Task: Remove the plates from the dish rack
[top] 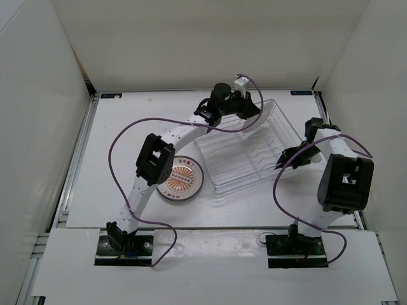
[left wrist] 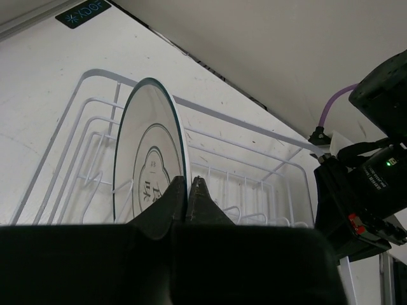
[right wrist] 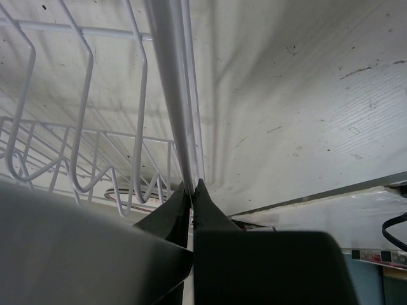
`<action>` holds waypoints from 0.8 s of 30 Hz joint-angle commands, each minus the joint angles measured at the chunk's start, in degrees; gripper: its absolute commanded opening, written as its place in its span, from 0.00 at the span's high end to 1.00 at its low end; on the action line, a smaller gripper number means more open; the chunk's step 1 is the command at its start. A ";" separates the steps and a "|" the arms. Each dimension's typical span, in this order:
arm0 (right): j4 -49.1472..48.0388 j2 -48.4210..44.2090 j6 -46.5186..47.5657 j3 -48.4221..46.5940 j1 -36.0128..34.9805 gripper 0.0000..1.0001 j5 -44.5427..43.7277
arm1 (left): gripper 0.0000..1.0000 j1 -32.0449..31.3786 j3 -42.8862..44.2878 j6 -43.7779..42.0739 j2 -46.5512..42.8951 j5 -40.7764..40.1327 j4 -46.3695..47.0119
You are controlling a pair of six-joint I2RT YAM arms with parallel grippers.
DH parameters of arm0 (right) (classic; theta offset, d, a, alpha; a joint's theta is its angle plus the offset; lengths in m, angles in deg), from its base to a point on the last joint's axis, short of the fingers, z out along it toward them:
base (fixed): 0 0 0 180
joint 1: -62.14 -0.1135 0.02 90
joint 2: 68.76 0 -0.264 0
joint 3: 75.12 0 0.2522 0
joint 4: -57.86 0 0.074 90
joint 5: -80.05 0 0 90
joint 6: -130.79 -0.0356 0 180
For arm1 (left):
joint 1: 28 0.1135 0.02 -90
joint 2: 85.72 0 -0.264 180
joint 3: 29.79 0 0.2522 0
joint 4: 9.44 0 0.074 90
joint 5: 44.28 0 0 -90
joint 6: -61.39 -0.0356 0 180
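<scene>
The left gripper (left wrist: 188, 182) is closed on the upper rim of the plate (left wrist: 145, 149), which stands on edge in the rack (top: 245, 159), just ahead of the fingers; I think it must leave upward. The right gripper (right wrist: 192, 184) pinches the rack's rim wire. The sunburst plate (top: 180, 178) lies on the table (top: 140, 108). The plate's back stamp and the table label (left wrist: 82, 13) cannot be read.
</scene>
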 commanded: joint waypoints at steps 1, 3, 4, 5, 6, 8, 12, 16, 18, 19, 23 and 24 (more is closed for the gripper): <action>0.29 1.96 -9.95 2.90 0.65 1.00 9.30 | 0.99 -1.43 -0.43 2.33 -4.05 0.50 -3.13; 0.02 2.58 -10.04 2.81 0.56 1.00 9.04 | 1.00 -1.52 1.24 2.16 -5.19 0.50 -3.29; -0.07 2.75 -9.95 2.90 0.73 1.00 8.43 | 1.00 -1.34 1.77 2.07 -5.45 0.32 -3.30; -0.50 2.93 -9.95 2.81 0.91 1.00 8.25 | 1.00 -1.25 2.73 2.07 -6.76 0.23 -3.30; -0.59 3.10 -10.47 3.07 1.00 1.00 7.99 | 1.00 -1.08 3.61 1.98 -7.30 0.15 -3.38; -2.51 3.28 -12.48 4.29 1.35 1.00 8.25 | 1.00 -0.64 4.41 1.72 -10.79 0.32 -3.30; -8.23 3.72 -18.29 5.54 2.14 1.00 10.09 | 1.00 0.59 3.97 -0.12 -16.60 2.43 -5.57; -9.99 5.04 -23.04 3.25 3.02 1.00 8.25 | 1.00 3.13 -0.94 -3.73 -25.47 4.18 -9.35; -13.22 5.04 -27.14 3.42 3.20 1.00 7.55 | 1.00 3.84 -4.72 -6.35 -27.85 5.06 -12.25; -13.68 5.39 -28.22 3.51 3.20 1.00 7.55 | 1.00 4.80 -7.95 -7.07 -32.04 4.98 -12.70; -14.40 7.84 -29.46 0.63 3.20 1.00 7.90 | 1.00 6.21 -20.53 -13.30 -39.98 3.66 -16.21; -14.48 8.11 -29.03 -0.43 3.54 1.00 7.55 | 1.00 6.39 -21.94 -15.40 -41.13 3.40 -17.26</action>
